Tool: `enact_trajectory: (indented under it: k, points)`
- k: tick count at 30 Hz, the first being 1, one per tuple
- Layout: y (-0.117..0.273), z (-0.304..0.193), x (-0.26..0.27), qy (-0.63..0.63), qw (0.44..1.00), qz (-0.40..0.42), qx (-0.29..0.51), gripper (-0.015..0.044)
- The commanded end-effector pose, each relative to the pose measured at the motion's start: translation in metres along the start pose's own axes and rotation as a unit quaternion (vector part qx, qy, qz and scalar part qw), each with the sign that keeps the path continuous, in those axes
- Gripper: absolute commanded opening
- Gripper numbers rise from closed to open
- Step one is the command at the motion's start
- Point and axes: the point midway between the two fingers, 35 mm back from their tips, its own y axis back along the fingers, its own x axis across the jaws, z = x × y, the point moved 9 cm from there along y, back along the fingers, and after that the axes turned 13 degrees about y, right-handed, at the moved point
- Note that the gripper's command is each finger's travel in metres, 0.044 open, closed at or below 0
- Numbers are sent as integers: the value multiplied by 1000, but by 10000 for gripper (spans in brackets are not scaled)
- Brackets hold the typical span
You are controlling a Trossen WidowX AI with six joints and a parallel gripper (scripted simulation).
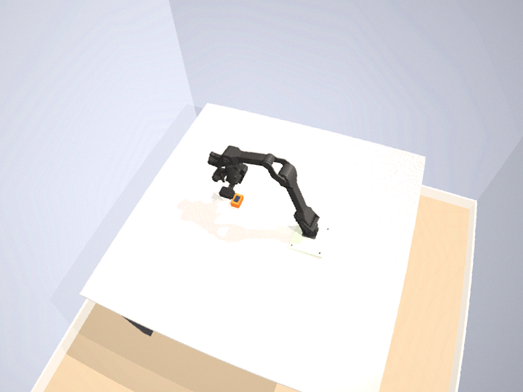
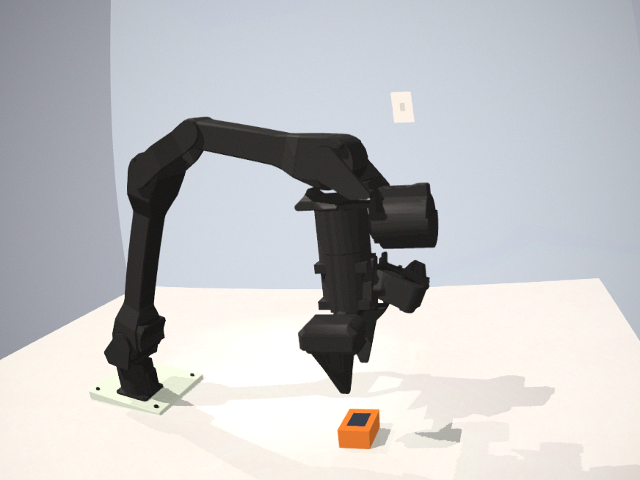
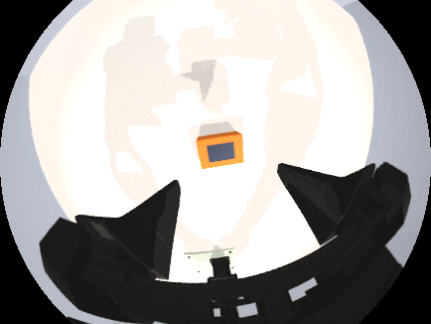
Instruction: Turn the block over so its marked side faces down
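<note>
The orange block (image 1: 236,201) (image 2: 358,428) (image 3: 219,150) rests on the white table (image 1: 235,292) (image 2: 517,330). Its dark blue marked face points up. My gripper (image 1: 226,189) (image 2: 351,374) (image 3: 230,176) is open and empty. It points down and hangs a short way above the table, just beside the block and a little behind it in the exterior view. In the wrist view the block lies just ahead of the gap between the two fingertips, not between them.
The arm's base stands on a pale mounting plate (image 1: 305,249) (image 2: 175,384) to one side of the block. The table's edges are far from the block. A tan floor (image 1: 428,319) lies beyond the table. A small switch plate (image 2: 401,106) is on the back wall.
</note>
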Motion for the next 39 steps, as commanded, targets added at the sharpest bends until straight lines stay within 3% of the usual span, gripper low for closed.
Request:
enact_trajectory:
  k: [1, 10, 34, 39]
  points:
    - [-16, 1, -1, 4, 1000, 5, 4, 440]
    - [-47, 0, -1, 4, 1000, 5, 4, 440]
    - [-81, 0, -1, 4, 1000, 5, 4, 440]
    - [-81, 0, -1, 4, 1000, 5, 4, 309]
